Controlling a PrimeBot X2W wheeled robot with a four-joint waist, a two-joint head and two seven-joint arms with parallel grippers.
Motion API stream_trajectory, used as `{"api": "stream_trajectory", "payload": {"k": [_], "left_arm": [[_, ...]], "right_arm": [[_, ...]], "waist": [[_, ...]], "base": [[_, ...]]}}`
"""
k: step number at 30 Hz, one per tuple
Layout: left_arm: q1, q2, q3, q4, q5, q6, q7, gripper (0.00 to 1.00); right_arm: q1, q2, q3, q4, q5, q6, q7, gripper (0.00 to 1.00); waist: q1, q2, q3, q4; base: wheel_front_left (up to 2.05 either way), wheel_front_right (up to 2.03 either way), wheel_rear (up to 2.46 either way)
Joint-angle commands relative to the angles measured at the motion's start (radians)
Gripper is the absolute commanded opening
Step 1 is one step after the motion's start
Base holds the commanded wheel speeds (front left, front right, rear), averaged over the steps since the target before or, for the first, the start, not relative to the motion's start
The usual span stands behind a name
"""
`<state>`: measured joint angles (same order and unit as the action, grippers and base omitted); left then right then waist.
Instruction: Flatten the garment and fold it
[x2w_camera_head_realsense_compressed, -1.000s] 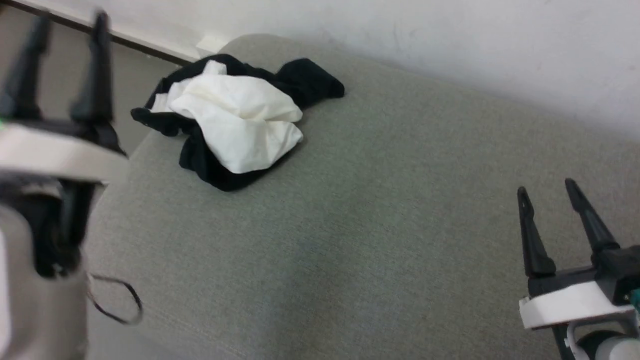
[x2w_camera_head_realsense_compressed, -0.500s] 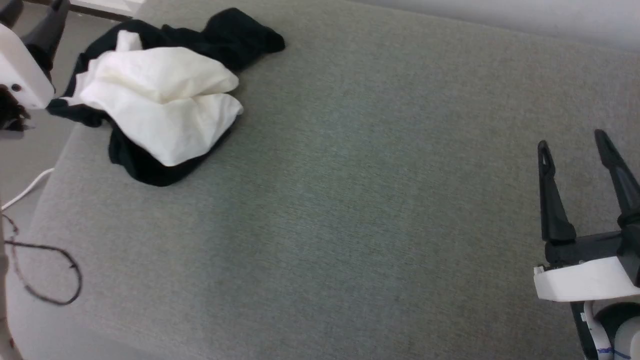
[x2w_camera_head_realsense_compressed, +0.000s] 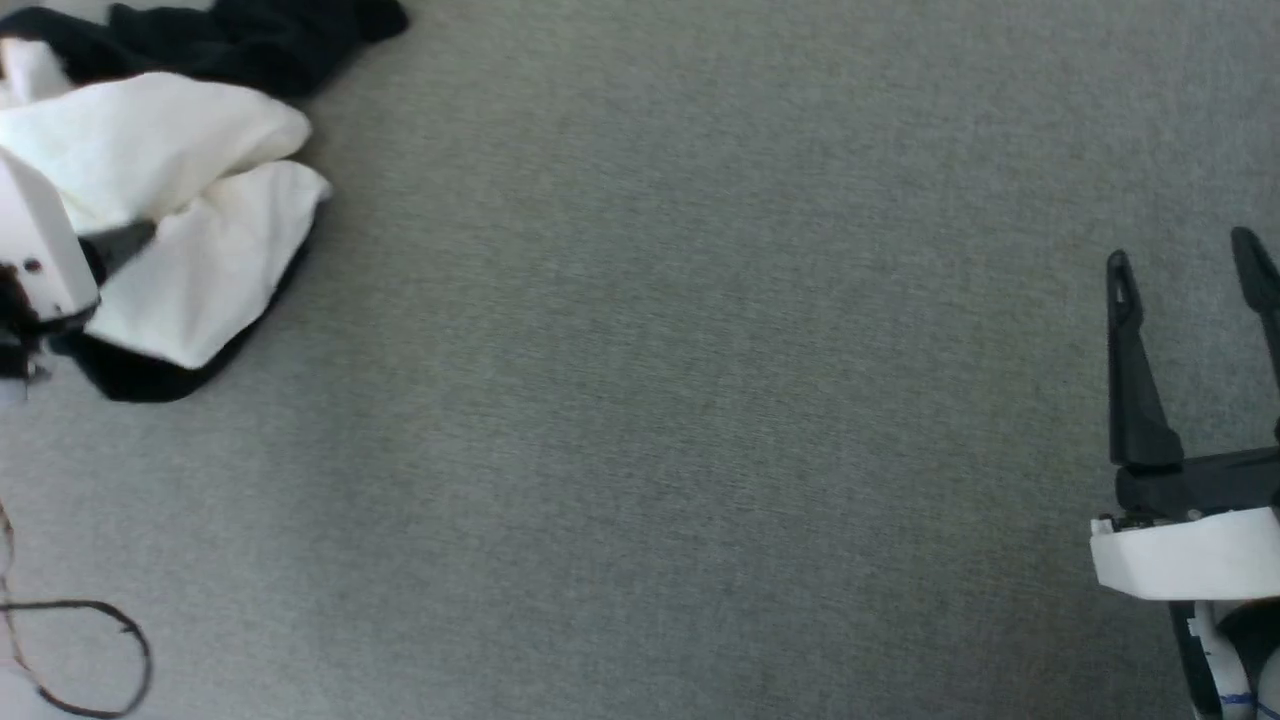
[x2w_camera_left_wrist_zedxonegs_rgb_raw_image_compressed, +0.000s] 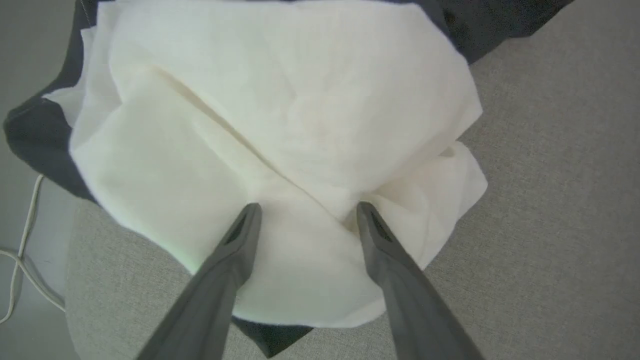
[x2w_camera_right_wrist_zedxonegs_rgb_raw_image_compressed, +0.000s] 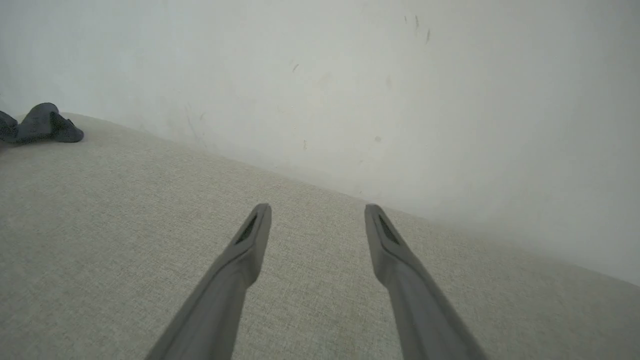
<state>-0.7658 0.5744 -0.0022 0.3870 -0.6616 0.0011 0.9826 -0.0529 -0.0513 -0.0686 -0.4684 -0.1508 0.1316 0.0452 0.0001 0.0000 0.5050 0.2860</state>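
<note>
Crumpled at the grey cushion's (x2w_camera_head_realsense_compressed: 650, 400) left edge, the garment (x2w_camera_left_wrist_zedxonegs_rgb_raw_image_compressed: 300, 100) looks limp and light, best pinched at the white fold under the wide-spread left pincer (x2w_camera_left_wrist_zedxonegs_rgb_raw_image_compressed: 305, 212).

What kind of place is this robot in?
Probably an indoor room: a grey upholstered cushion, like a sofa or bed, against a scuffed white wall, with a crumpled garment on it.

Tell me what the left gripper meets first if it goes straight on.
Most likely the garment: the left gripper points, open, at its crumpled white panel close ahead. Whether the tips touch it yet is unclear.
</note>
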Motion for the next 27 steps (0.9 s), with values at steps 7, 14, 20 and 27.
{"api": "stream_trajectory", "payload": {"k": [7, 14, 20, 27], "left_arm": [[0.073, 0.003, -0.002, -0.011, -0.001, 0.041, 0.031, 1.0], [0.083, -0.001, -0.004, -0.015, 0.01, 0.001, -0.066, 0.0], [0.05, 0.015, 0.028, -0.006, 0.01, -0.025, -0.173, 0.0], [-0.026, 0.049, 0.051, -0.056, 0.014, -0.054, -0.253, 0.0]], "right_arm": [[-0.003, -0.014, -0.008, -0.036, -0.005, -0.001, 0.02, 1.0], [-0.013, -0.022, -0.004, -0.047, -0.001, -0.001, 0.036, 1.0], [-0.017, -0.018, -0.006, -0.019, 0.013, -0.001, 0.018, 1.0], [-0.008, -0.004, 0.002, 0.059, 0.044, -0.001, -0.036, 1.0]], "waist": [[-0.0001, 0.0, 0.068, -0.036], [-0.0001, 0.0, 0.072, -0.035], [-0.0001, 0.0, 0.014, -0.038], [-0.0001, 0.0, -0.123, -0.043]], "base": [[0.0, 0.0, 0.0], [0.0, 0.0, 0.0], [0.0, 0.0, 0.0], [0.0, 0.0, 0.0]]}}
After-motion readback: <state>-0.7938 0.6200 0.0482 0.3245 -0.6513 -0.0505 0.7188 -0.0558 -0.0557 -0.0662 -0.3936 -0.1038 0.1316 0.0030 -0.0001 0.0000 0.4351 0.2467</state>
